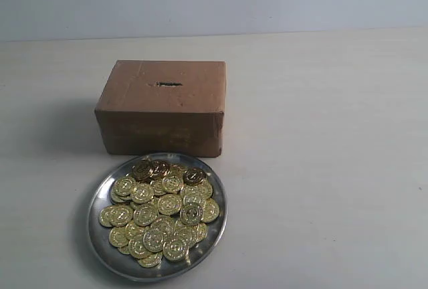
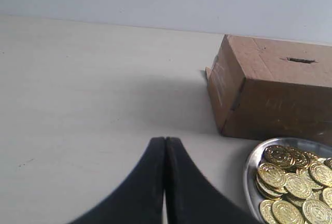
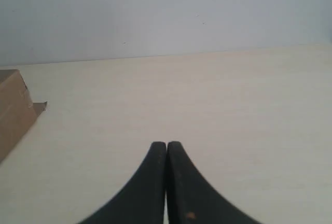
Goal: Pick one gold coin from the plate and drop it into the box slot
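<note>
Gold coins [image 1: 160, 212] heap the silver plate [image 1: 94, 203] nearest me, just at six o'clock of the cardboard box [image 1: 160, 118] with its top slot [image 1: 168, 84], and I see my left gripper [image 2: 165, 141] and right gripper [image 3: 166, 144] both closed tight, holding nothing.

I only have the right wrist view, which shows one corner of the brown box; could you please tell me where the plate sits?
Observer: In the exterior view the plate lies just nearer the camera than the box, heaped with gold coins.
Operator: Thank you. Where is the slot?
Observer: The slot is cut in the box's top face, near its middle.
Operator: And the left end effector?
Observer: The left end effector is shut, holding nothing.
</note>
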